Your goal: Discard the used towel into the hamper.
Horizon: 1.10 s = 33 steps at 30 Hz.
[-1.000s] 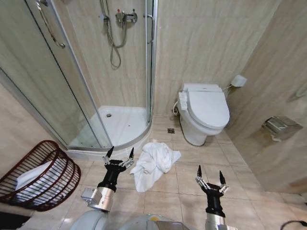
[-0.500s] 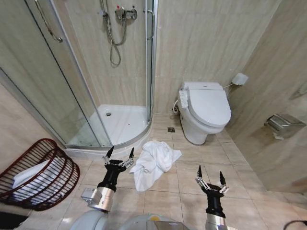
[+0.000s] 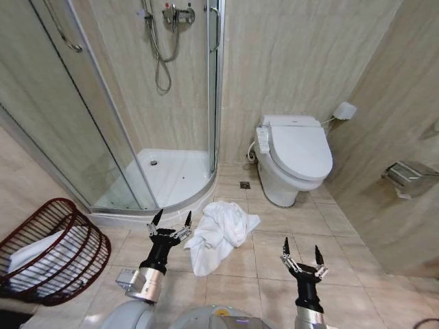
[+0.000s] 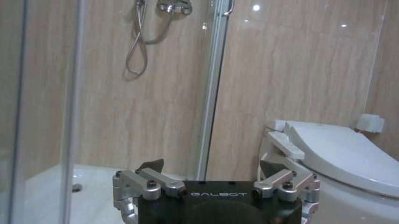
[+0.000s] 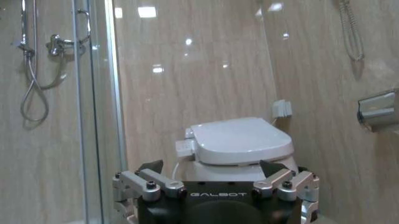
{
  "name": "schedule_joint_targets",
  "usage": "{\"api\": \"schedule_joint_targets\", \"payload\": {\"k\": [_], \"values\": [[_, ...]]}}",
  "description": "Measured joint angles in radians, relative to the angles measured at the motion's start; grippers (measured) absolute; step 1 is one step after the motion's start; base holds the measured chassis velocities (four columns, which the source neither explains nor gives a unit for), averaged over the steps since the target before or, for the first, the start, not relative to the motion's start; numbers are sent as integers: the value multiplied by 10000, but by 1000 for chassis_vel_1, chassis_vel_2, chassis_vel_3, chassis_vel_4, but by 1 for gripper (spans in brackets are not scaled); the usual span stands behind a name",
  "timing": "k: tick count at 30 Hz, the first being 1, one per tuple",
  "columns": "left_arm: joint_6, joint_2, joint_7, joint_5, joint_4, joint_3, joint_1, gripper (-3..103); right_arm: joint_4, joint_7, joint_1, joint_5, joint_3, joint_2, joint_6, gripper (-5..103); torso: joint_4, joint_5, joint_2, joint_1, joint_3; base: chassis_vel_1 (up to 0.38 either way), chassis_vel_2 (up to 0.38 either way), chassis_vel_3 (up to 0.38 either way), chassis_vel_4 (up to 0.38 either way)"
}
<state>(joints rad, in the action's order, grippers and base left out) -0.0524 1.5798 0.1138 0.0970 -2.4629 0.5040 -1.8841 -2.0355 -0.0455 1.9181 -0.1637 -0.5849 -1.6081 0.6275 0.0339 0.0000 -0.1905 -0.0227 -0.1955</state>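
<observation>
A crumpled white towel (image 3: 219,233) lies on the tiled floor (image 3: 343,288) at the centre of the head view, just in front of the curved shower tray (image 3: 175,177) and to the left of the white toilet (image 3: 295,161).

The hamper (image 3: 51,250), a dark red-brown wire basket, sits tipped on its side at the lower left of the frame, against the wall and well apart from the towel. Some white cloth (image 3: 41,250) already lies inside it.

The left hand (image 3: 170,221) hangs low in the lower middle of the frame, fingers spread wide and holding nothing, its tips just beside the towel's left edge; I can't tell whether they touch it. In the left wrist view the same hand (image 4: 212,167) shows its two dark fingertips far apart, with the glass shower door (image 4: 215,84) and hose (image 4: 138,42) behind.

The right hand (image 3: 300,245) hovers at the lower right of the head view, over bare tiles to the right of the towel, also wide open and empty. Its own wrist view shows the spread fingers (image 5: 151,167) with the toilet beyond.
</observation>
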Motion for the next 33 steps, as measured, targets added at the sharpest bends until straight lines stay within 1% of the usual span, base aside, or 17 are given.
{"api": "schedule_joint_targets", "payload": {"k": [3, 4, 6, 7, 10, 11, 14, 15, 16, 17, 18, 21, 23, 25, 26, 28, 33], "values": [[0, 0, 0, 0, 0, 0, 1, 100, 99, 128, -35, -151, -62, 0, 113, 100, -2, 0, 50, 4, 41, -141, 117, 127, -150], [0, 0, 0, 0, 0, 0, 1, 100, 134, 228, -38, -346, -70, 0, 114, 100, 1, 3, 66, 3, 52, -113, 103, 117, -102], [0, 0, 0, 0, 0, -1, 2, 100, 191, 493, -52, -732, -163, 0, -48, 100, 1, -1, 72, 3, 62, -80, 91, 95, -41], [0, 0, 0, 0, 0, -1, 2, 100, 191, 493, -52, -732, -163, 0, -48, 100, 1, -1, 72, 3, 62, -80, 91, 74, -41], [0, 1, 0, 0, -1, 0, 0, 100, 471, 1160, -381, -1656, -669, 178, -944, 100, 0, 0, 65, 5, 64, 9, -5, 2, 7], [0, 1, 0, 0, -1, 0, 0, 100, 471, 1160, -381, -1656, -669, 178, -944, 100, 0, 0, 65, 5, 64, 30, -58, -67, 24], [0, -1, 0, 1, -1, -1, -2, 100, 858, 1802, -817, -2166, -1142, 546, -1734, 100, -2, 1, 50, 6, 58, 32, -36, -24, 40], [0, 0, 0, 0, -1, 0, -1, 100, 950, 1911, -947, -2338, -1216, 662, -2003, 100, 0, 1, 58, 7, 65, 0, 0, 0, 0], [0, 0, 0, 0, -1, 0, -1, 100, 950, 1911, -947, -2338, -1216, 662, -2003, 100, 0, 1, 58, 7, 65, 0, 0, 0, 0], [0, 0, 0, 0, 0, -1, -1, 100, 1068, 2001, -1108, -2510, -1262, 792, -2297, 100, -1, 2, 81, 15, 81, 0, 0, 0, 0], [0, 0, 0, 0, -1, 0, -1, 100, 1146, 2054, -1208, -2542, -1270, 853, -2391, 100, 0, 1, 92, 17, 88, 0, 0, 0, 0], [0, 0, 0, 0, -1, 0, -1, 100, 1432, 2255, -1488, -2204, -1273, 960, -2356, 100, 1, 3, 99, 18, 91, 0, 0, 0, 0], [0, 0, 0, 0, 0, 0, 0, 100, 1601, 2399, -1651, -1801, -1202, 1006, -2299, 100, 0, -2, 98, 18, 89, 0, 0, 0, 0], [0, 0, 0, 1, 0, -1, 0, 100, 1882, 2458, -1934, -1301, -1204, 971, -2107, 100, 0, 3, 93, 18, 84, 0, 0, 0, 0], [0, 0, 0, 1, 0, -1, 0, 100, 1882, 2458, -1934, -1301, -1204, 971, -2107, 100, 0, 3, 93, 18, 84, 0, 0, 0, 0], [0, 0, 0, 0, 0, 0, 0, 100, 2181, 2526, -2191, -953, -1222, 966, -1929, 100, 1, 0, 86, 17, 79, 0, 0, 0, 0], [0, 0, 0, 0, -1, 0, 0, 100, 2729, 2530, -2671, -911, -1191, 1184, -1993, 100, 0, -1, 71, 14, 71, 0, 0, 0, 0]]}}
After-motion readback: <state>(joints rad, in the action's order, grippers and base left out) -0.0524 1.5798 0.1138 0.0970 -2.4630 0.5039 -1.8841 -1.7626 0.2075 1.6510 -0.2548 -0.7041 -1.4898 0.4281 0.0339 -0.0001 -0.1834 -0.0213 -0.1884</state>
